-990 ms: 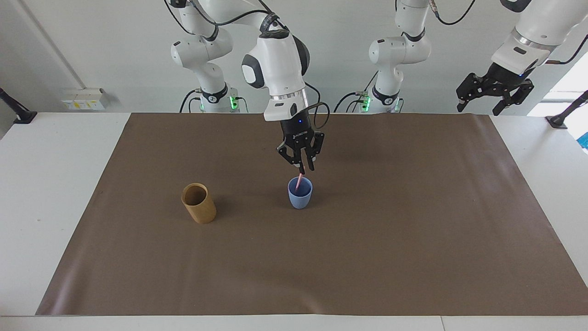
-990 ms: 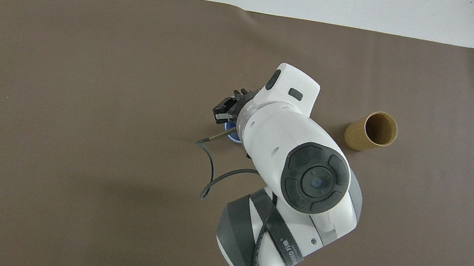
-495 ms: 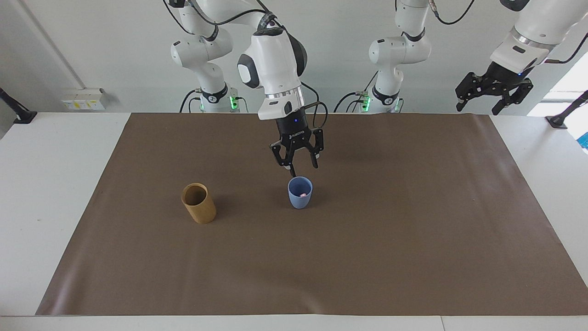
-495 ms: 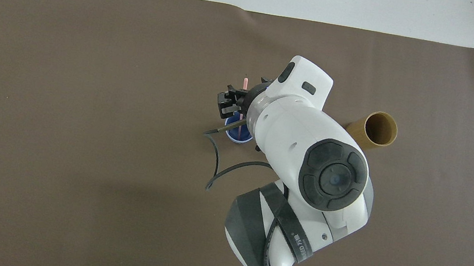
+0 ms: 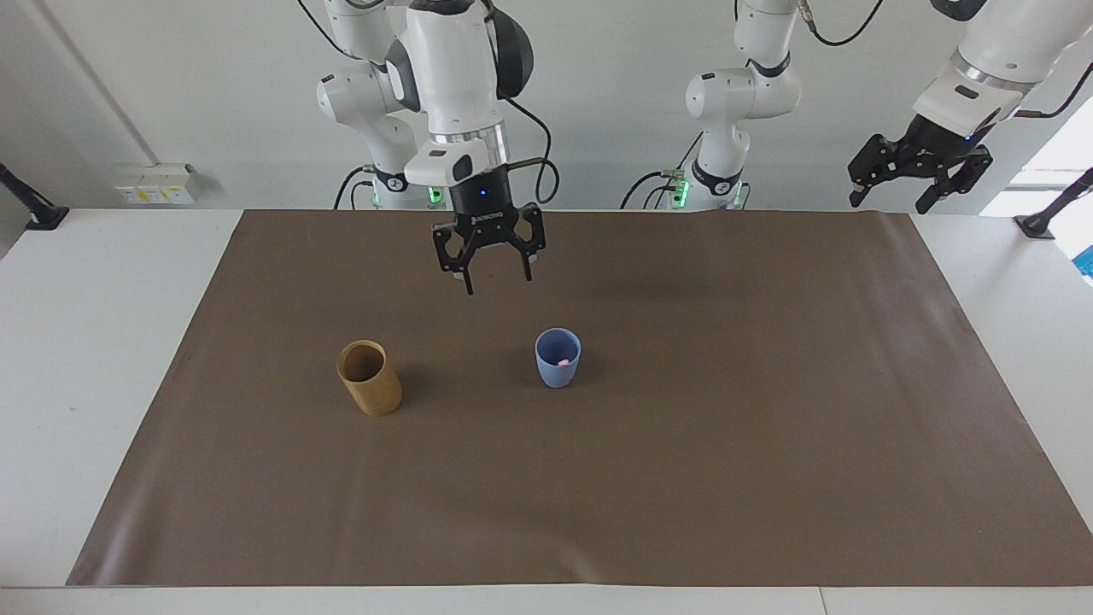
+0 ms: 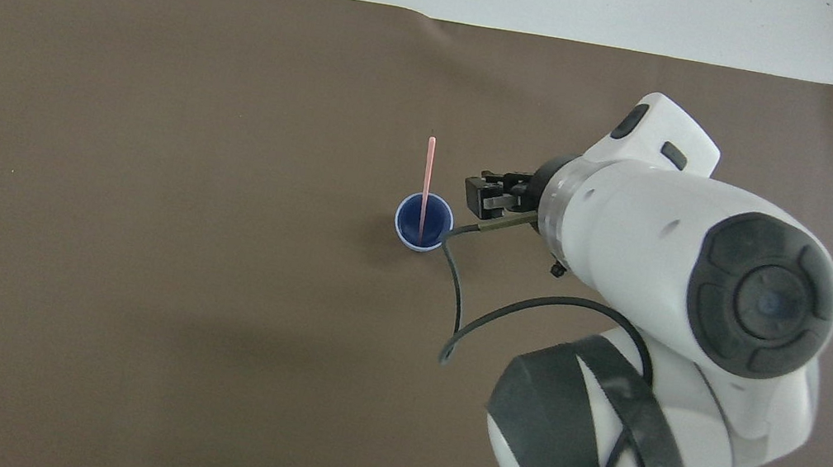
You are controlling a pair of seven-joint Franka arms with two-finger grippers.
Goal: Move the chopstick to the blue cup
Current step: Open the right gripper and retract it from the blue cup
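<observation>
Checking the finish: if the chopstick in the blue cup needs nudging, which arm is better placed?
Right: its open claw hangs near the blue cup; the left claw waits at the table's end.

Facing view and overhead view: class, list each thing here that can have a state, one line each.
chopstick: standing in the blue cup, not held.
blue cup: upright, holding the chopstick.
tan cup: upright, nothing visible inside.
right end effector: open, empty, raised over the mat.
left end effector: open, empty, waiting raised at the left arm's end of the table.
</observation>
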